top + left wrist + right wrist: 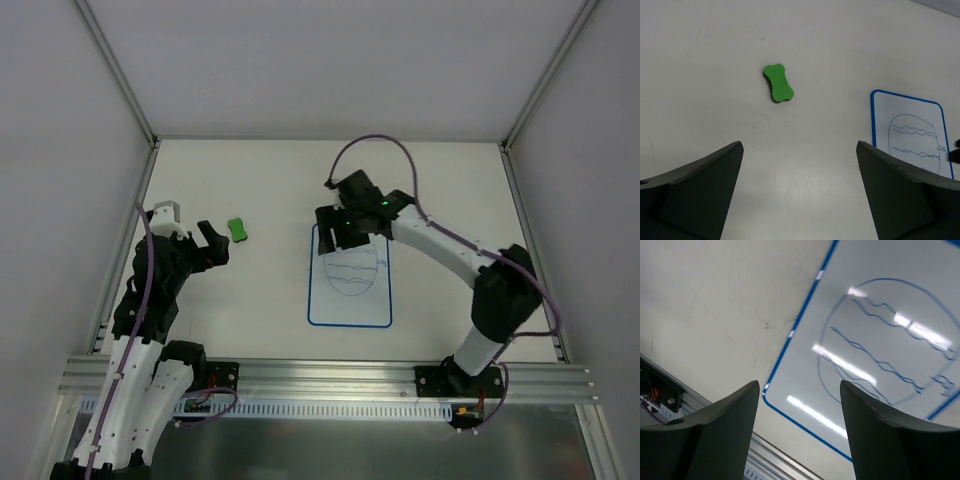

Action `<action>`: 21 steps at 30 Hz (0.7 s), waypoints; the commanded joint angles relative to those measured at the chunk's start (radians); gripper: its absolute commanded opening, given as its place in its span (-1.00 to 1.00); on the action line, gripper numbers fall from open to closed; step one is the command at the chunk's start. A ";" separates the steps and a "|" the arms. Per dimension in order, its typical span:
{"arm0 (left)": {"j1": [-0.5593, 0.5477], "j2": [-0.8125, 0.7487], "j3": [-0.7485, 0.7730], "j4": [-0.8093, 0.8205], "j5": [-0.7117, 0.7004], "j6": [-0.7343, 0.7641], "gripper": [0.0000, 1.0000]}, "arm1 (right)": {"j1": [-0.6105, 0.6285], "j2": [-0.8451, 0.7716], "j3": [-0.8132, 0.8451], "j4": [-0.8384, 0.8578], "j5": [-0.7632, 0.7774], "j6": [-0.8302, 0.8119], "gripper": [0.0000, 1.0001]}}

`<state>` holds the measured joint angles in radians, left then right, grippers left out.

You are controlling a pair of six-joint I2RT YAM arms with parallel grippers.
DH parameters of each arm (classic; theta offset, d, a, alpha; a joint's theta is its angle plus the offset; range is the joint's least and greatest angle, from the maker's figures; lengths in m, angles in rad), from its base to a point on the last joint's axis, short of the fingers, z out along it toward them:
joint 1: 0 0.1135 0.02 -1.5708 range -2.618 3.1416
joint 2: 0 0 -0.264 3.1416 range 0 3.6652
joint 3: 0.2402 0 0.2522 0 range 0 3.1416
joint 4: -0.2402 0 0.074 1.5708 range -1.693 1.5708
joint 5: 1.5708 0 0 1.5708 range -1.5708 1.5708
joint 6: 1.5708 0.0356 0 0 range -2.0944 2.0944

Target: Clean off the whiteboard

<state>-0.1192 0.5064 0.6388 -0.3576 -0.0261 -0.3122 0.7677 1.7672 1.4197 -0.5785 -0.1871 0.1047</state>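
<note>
Noting whiteboard [349, 285] lying flat on worktop [250, 180], just right of centre in top view, bearing blue circle and wavy lines. Finding right claw [345, 232] hanging over its upper end, fingers apart, gripping nothing. Finding left claw [212, 243] at left, spread wide, empty, facing green bone-shaped eraser [238, 229].

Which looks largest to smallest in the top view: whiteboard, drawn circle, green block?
1. whiteboard
2. drawn circle, inside the board, its top edge hidden under the right pincer
3. green block, clearly the smallest
</note>
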 commanded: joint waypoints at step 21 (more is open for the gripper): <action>-0.008 0.365 0.125 0.020 0.031 -0.099 0.98 | -0.298 -0.571 -0.769 0.149 0.072 0.208 -0.07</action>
<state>-0.1192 0.8730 0.7551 -0.3557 -0.0036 -0.3908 0.4812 1.1984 0.6296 -0.4828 -0.1005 0.2775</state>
